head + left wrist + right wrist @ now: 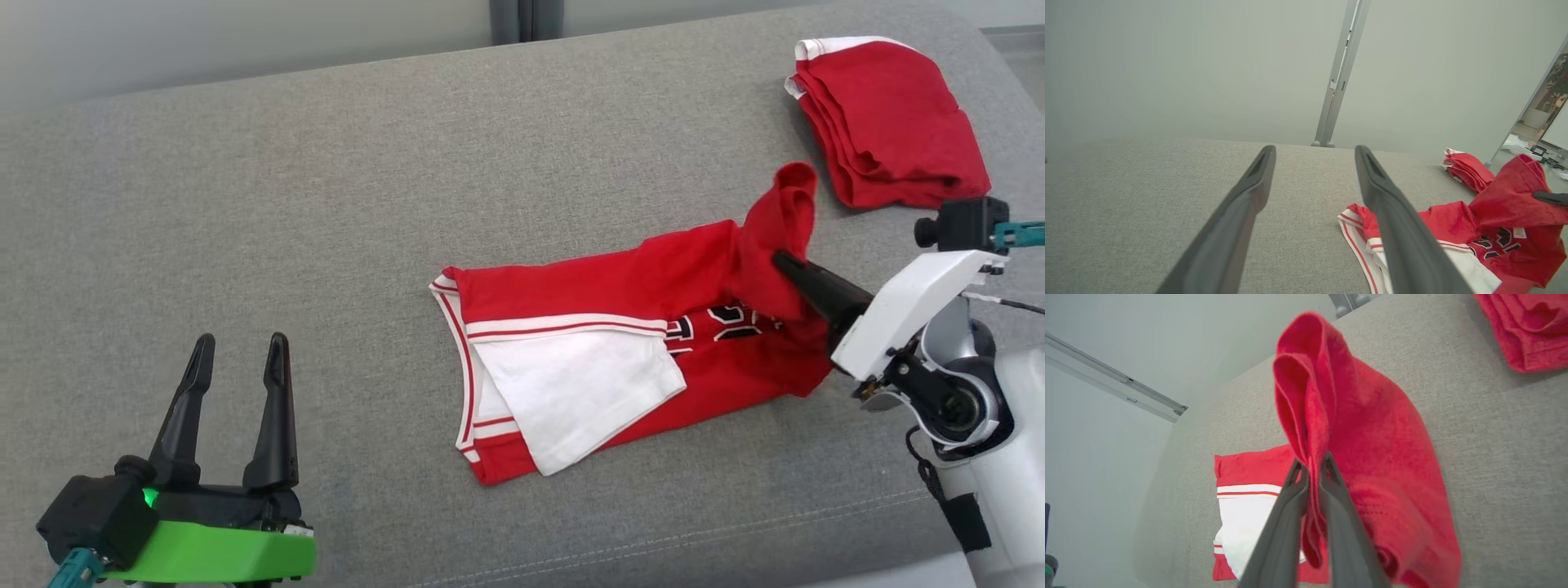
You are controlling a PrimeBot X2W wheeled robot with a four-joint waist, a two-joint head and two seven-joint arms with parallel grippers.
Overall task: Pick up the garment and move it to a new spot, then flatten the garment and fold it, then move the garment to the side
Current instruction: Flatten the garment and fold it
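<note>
We count two red garments on one grey cushioned surface [326,204]: one jersey [571,286] with white trim in the middle, and one folded pile [890,122] at the far right. How many pieces that pile holds we cannot tell. We count two grippers, the left gripper [241,339] near left and the right gripper [780,261] at right, each with two dark fingers.

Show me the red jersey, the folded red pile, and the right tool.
red jersey [588,282], head view, flat red band.
folded red pile [890,122], head view, top layer.
right tool [1312,460], right wrist view, between fingertips.
</note>
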